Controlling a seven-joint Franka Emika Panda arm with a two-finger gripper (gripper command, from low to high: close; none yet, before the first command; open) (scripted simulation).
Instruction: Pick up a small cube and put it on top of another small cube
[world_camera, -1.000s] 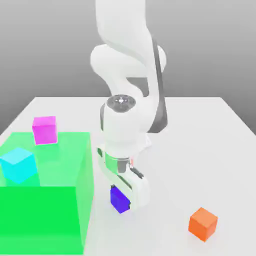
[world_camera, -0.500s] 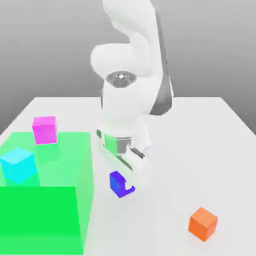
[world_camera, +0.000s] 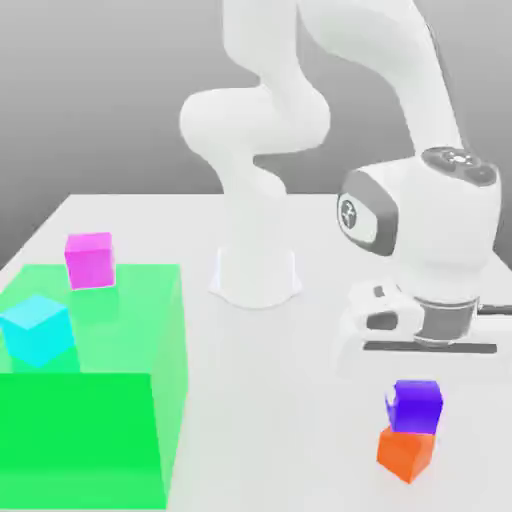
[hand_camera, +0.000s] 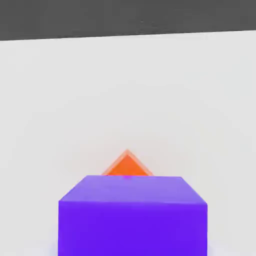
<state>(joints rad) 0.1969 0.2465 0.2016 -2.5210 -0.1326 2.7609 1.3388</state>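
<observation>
Since half a second ago, the white robot arm (world_camera: 300, 110) has swung from beside the green block toward the exterior view's right, carrying the violet cube with it; that cube now sits directly above the orange one instead of near the green block.

Largest in the scene is the pale grey table (world_camera: 320, 250), which spans the whole lower part of the exterior view. On it, at the exterior view's left, stands a big translucent green block (world_camera: 90, 420). The arm rises from a base near the table's centre, arches up and over, and comes down at the exterior view's right, its wrist pointing downward.

The gripper (world_camera: 415, 350) hangs just above the violet cube. Whether its fingers are apart or pressed together on the cube cannot be told.

A pink-magenta cube (world_camera: 89, 259) rests at the far edge of the green block, and a cyan cube (world_camera: 37, 329) sits nearer the front.

The violet cube (world_camera: 414, 405) rests on or just above the orange cube (world_camera: 404, 455), slightly turned against it. In the hand view the violet cube (hand_camera: 132, 215) looms close, with one corner of the orange cube (hand_camera: 126, 166) peeking out behind it.
</observation>
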